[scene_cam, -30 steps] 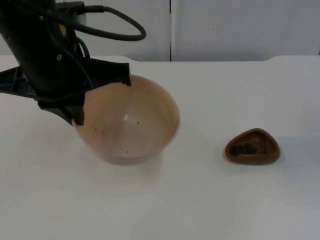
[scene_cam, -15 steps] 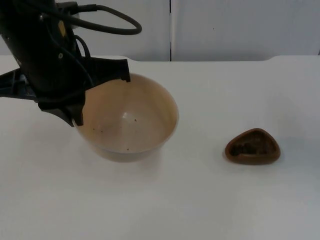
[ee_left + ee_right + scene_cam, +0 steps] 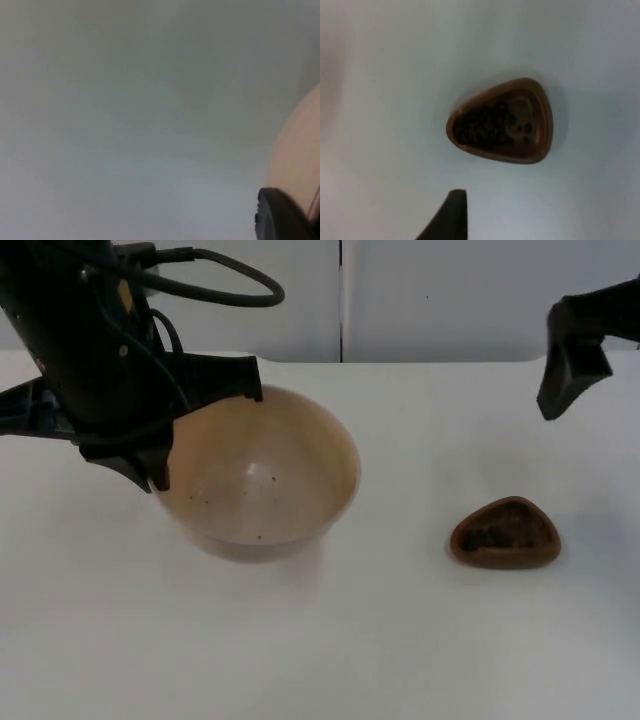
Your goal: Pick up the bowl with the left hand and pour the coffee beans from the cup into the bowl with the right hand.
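The left claw (image 3: 205,430) grips the beige bowl (image 3: 258,480) at its rim on the side toward the left arm — one finger stands inside the bowl and the other finger (image 3: 150,468) reaches down outside the wall. The bowl leans a little, and its shadow lies on the white table (image 3: 380,640) under it. Inside the bowl there are only a few small dark specks. In the left wrist view the bowl's outer wall (image 3: 297,160) touches the black fingertip (image 3: 280,215).

The small brown cup (image 3: 505,533) stands on the table, well apart from the bowl, on the right arm's side. It has a rounded triangle shape and dark coffee beans (image 3: 487,125) lie inside it.

The right claw (image 3: 572,370) hangs in the air above the table, beyond the cup and toward the grey wall (image 3: 480,300) — it does not touch the cup. Its fingers are wide apart.
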You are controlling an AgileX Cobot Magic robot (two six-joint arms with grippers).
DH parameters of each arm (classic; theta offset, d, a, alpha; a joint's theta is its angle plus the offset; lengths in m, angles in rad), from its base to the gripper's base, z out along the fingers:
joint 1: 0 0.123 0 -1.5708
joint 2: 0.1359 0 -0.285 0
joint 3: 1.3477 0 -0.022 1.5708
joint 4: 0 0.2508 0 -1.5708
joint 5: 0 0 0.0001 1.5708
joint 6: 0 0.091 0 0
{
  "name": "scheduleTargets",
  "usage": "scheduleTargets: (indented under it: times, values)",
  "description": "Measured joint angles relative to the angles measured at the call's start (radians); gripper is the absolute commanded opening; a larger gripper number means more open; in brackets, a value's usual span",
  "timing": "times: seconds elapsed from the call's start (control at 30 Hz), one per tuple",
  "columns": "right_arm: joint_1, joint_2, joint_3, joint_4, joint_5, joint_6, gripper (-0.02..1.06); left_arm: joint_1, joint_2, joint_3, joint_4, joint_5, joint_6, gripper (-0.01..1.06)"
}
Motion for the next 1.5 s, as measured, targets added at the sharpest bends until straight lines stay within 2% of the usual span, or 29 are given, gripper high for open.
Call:
scheduleTargets:
  times: [0.13, 0.43, 0.73, 1.07, 1.5]
  values:
    - [0.002, 0.065, -0.049, -0.01, 0.014, 0.016, 1.02, 0.0, 0.0, 0.0, -0.004, -0.001, 0.0, 0.0]
    - [0.002, 0.183, -0.077, -0.122, 0.018, 0.132, 1.02, 0.0, 0.0, 0.0, -0.004, -0.003, -0.002, 0.0]
    - [0.002, 0.278, -0.077, -0.134, -0.024, 0.173, 1.02, 0.0, 0.0, 0.0, -0.042, -0.006, -0.002, 0.0]
    - [0.002, 0.392, -0.077, -0.137, -0.096, 0.187, 0.92, 0.0, 0.0, 0.0, -0.05, -0.007, -0.002, 0.0]
    - [0.002, 0.457, -0.081, -0.182, -0.187, 0.187, 0.81, 0.0, 0.0, 0.0, -0.05, -0.012, -0.002, 0.0]
